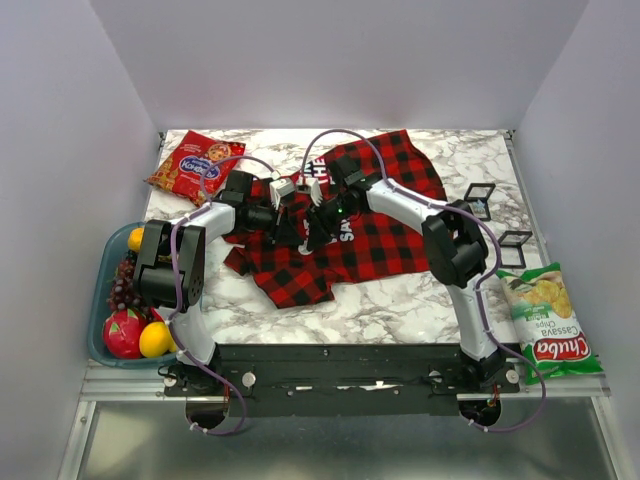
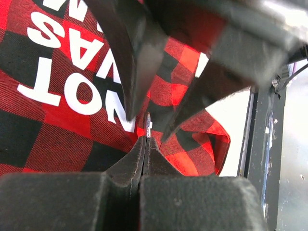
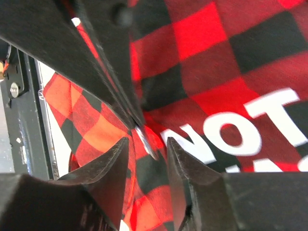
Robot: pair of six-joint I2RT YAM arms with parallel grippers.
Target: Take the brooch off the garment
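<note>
The red-and-black checked garment (image 1: 375,225) lies spread on the marble table, with white letters "NOT" showing in the left wrist view (image 2: 72,91) and the right wrist view (image 3: 250,130). The brooch (image 2: 148,126) is a thin silvery disc seen edge-on, standing up from the cloth; it also shows in the right wrist view (image 3: 146,142). My left gripper (image 2: 146,138) is shut on the brooch's edge. My right gripper (image 3: 147,139) is open, its fingertips on either side of the brooch. In the top view the left gripper (image 1: 288,228) and right gripper (image 1: 318,228) meet over the shirt's middle.
A red snack packet (image 1: 197,163) lies at the back left. A tub of fruit (image 1: 103,300) stands at the left edge. A green chips bag (image 1: 545,320) and two small black-framed items (image 1: 498,220) lie on the right.
</note>
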